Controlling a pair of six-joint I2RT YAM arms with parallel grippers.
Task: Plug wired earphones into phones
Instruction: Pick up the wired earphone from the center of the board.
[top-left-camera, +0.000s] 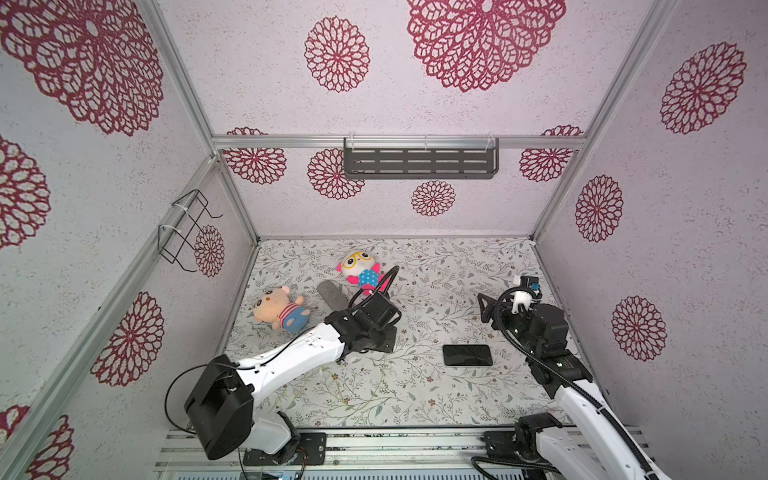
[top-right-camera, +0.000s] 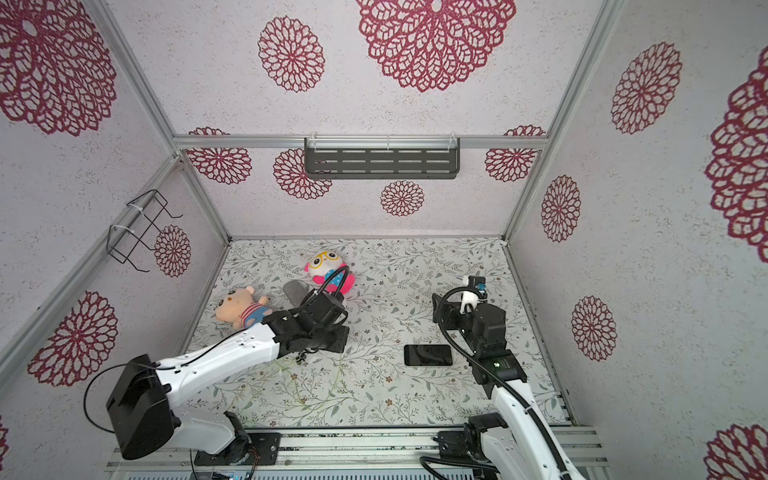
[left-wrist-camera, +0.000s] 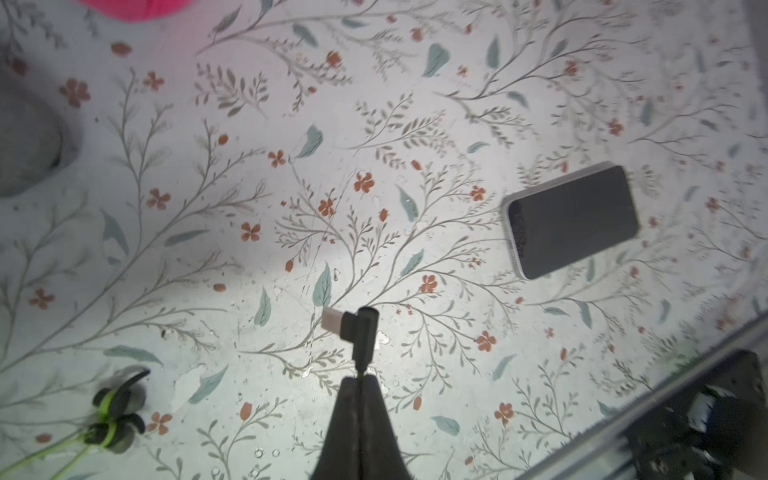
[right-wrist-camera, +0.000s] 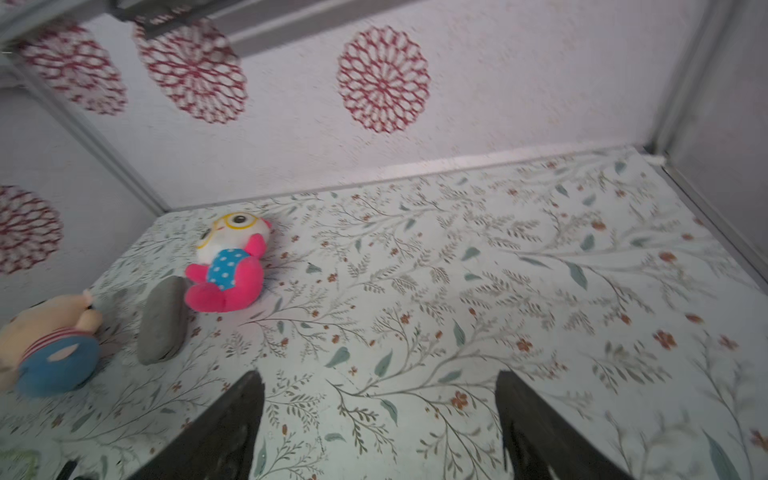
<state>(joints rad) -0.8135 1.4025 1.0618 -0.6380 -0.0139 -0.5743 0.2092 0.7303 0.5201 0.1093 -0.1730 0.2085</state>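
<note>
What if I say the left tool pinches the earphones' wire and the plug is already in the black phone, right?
Nearly. The left tool does pinch the earphones' wire, but the plug is not in the black phone yet: the left wrist view shows it well apart from it.

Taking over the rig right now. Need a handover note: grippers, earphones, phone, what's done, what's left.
Left gripper: shut on the earphones, just behind the plug.
Right gripper: open, empty.
Phone: flat on the table, apart from the plug, nothing touching it.
Earbuds: lying on the table.
Done: plug end gripped.
Left: bring the plug to the phone's port and push it in.
</note>
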